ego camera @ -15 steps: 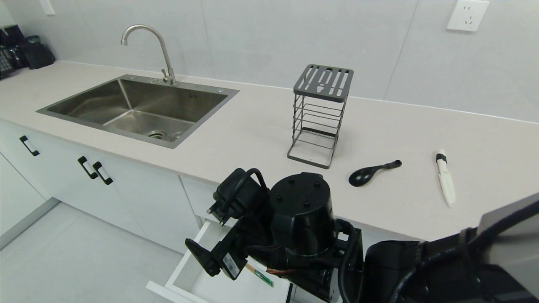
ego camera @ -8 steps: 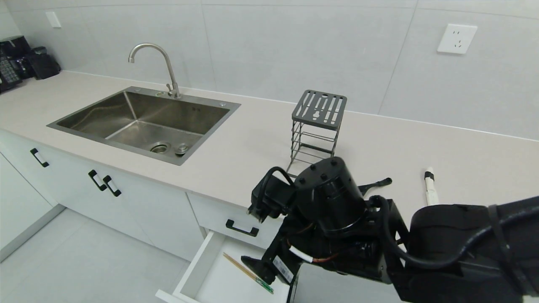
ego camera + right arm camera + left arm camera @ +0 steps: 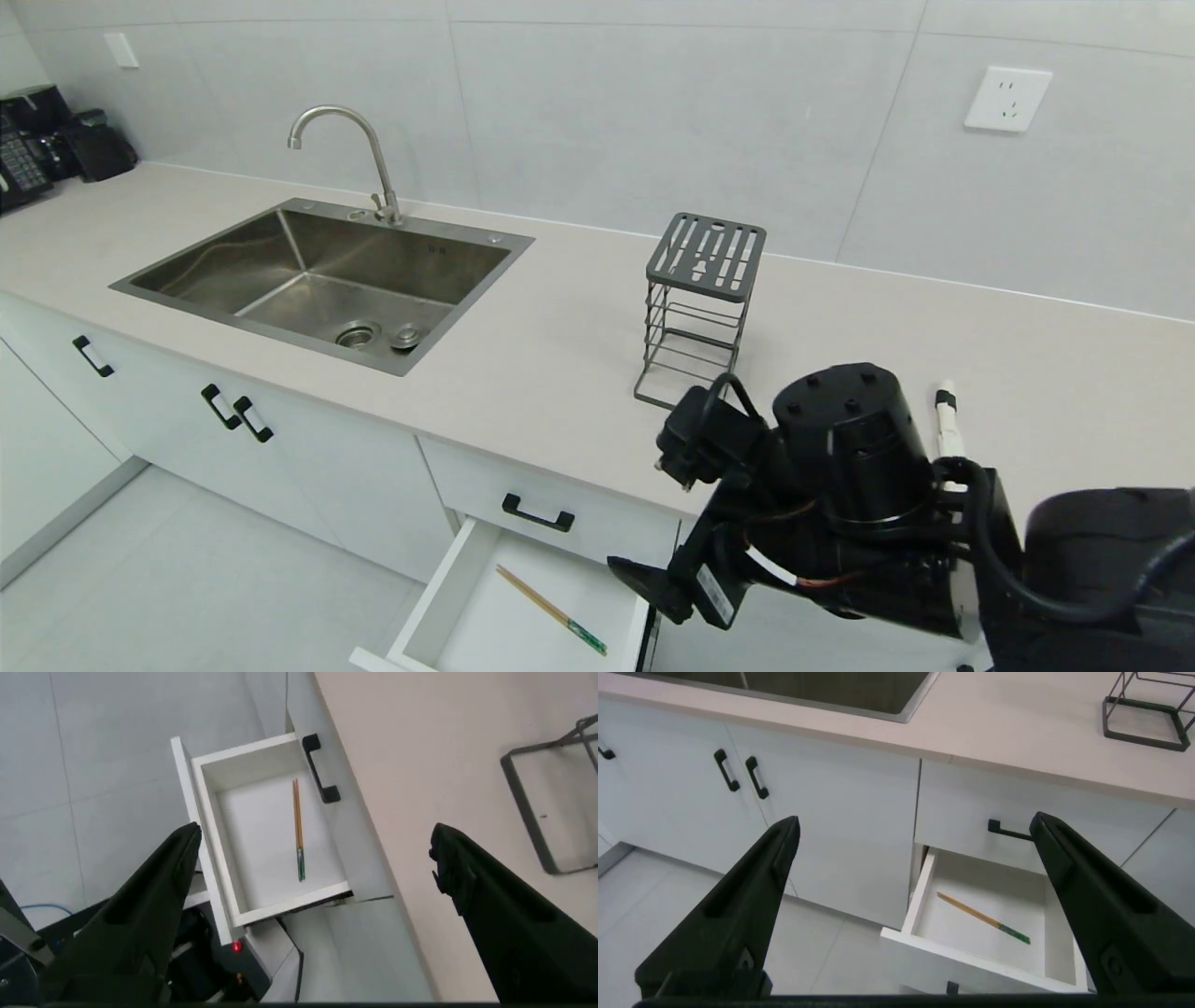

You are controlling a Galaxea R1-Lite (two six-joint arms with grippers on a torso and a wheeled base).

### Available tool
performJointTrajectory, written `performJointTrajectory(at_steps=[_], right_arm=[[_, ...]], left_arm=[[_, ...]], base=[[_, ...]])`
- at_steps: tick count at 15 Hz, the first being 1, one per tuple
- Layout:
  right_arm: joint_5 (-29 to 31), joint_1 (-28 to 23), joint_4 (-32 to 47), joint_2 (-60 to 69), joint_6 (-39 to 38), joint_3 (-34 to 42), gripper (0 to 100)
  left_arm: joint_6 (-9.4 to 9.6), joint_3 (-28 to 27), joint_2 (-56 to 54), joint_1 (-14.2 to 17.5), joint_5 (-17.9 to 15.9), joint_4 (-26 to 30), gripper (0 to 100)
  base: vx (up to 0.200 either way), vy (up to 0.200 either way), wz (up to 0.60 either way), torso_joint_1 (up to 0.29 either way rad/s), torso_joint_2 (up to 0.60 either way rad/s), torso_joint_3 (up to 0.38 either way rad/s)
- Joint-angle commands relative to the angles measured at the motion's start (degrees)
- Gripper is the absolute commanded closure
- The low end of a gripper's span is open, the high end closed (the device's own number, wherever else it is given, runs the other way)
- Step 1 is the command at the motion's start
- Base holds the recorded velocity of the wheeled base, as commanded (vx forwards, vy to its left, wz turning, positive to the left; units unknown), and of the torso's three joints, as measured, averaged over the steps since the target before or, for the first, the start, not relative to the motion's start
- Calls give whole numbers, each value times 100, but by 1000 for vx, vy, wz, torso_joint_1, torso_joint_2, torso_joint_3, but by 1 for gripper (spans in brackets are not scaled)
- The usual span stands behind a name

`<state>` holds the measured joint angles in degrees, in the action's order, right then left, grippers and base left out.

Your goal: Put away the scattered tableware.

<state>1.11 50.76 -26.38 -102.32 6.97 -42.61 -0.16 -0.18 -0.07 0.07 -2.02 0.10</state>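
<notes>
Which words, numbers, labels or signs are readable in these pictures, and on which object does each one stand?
No text here can be read with certainty.
White label on the black arm: print too small to read.
Small mark on the back wall of the sink: too small to read.
Keys of the black device at the counter's far left: blurred, unreadable.
Wall socket: no print visible.

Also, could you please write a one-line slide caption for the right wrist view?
Right gripper open over the pulled-out drawer beside the countertop, chopsticks lying inside.
</notes>
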Motion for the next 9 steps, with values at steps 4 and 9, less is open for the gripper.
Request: performJointTrajectory(at_steps=[4, 9], right_arm=[[-67, -594, -289, 608, 6, 824, 0], [-216, -1684, -271, 722, 59, 938, 0]], left_arm=[[-2, 1, 7, 1, 0, -1, 0], [-2, 1, 7, 1, 0, -1, 0]], base=[[0, 0, 0, 0, 0, 0], [0, 0, 0, 0, 0, 0]])
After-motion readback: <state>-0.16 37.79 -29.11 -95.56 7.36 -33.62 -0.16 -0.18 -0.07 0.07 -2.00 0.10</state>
